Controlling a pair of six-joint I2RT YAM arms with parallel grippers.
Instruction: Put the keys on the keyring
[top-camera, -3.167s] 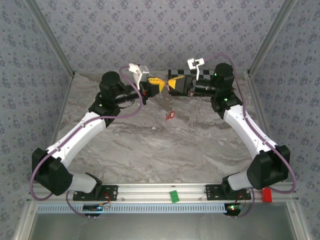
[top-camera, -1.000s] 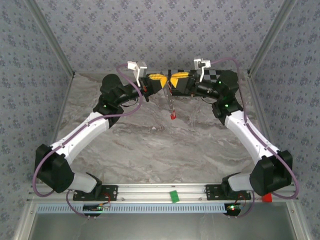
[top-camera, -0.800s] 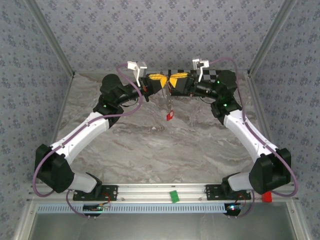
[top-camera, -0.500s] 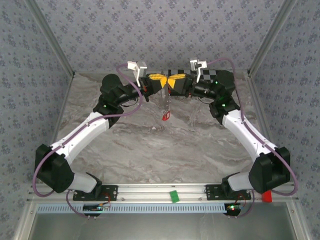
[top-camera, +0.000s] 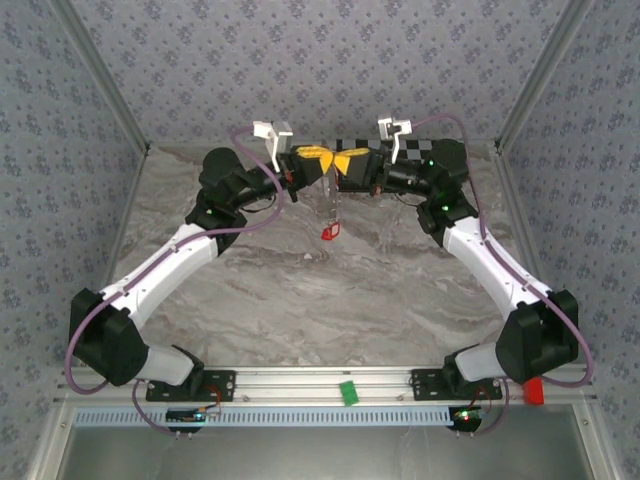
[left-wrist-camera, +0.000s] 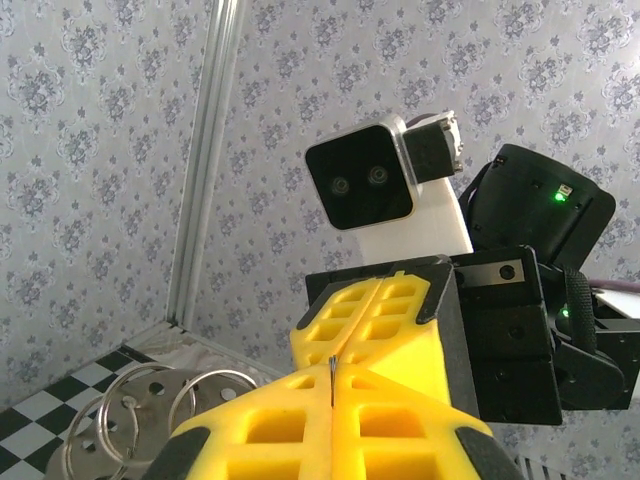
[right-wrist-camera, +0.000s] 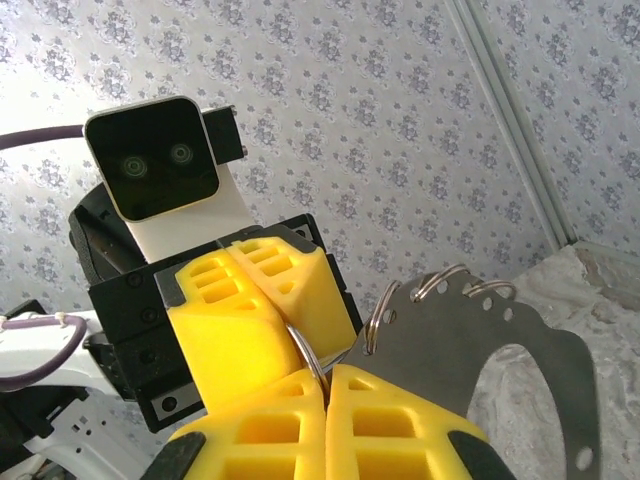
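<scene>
My two grippers meet tip to tip above the back of the table, the left gripper (top-camera: 318, 163) facing the right gripper (top-camera: 346, 164). Both are shut on the thin silver keyring (right-wrist-camera: 312, 352), whose wire runs from the left yellow fingers (right-wrist-camera: 262, 290) into the seam of the right gripper (right-wrist-camera: 324, 380). In the left wrist view a thin metal edge shows between the shut left gripper (left-wrist-camera: 331, 375). A grey metal plate (right-wrist-camera: 500, 345) with several rings hangs beside the grip. One red-headed key (top-camera: 331, 232) dangles below it.
A checkerboard strip (top-camera: 365, 148) lies along the back wall behind the grippers. A green block (top-camera: 347, 391) sits on the front rail and a red block (top-camera: 533, 390) is by the right arm's base. Patterned walls close in on three sides.
The right gripper has moved left up to the left gripper and shut on the ring. The hanging plate and red key have swung a little left.
</scene>
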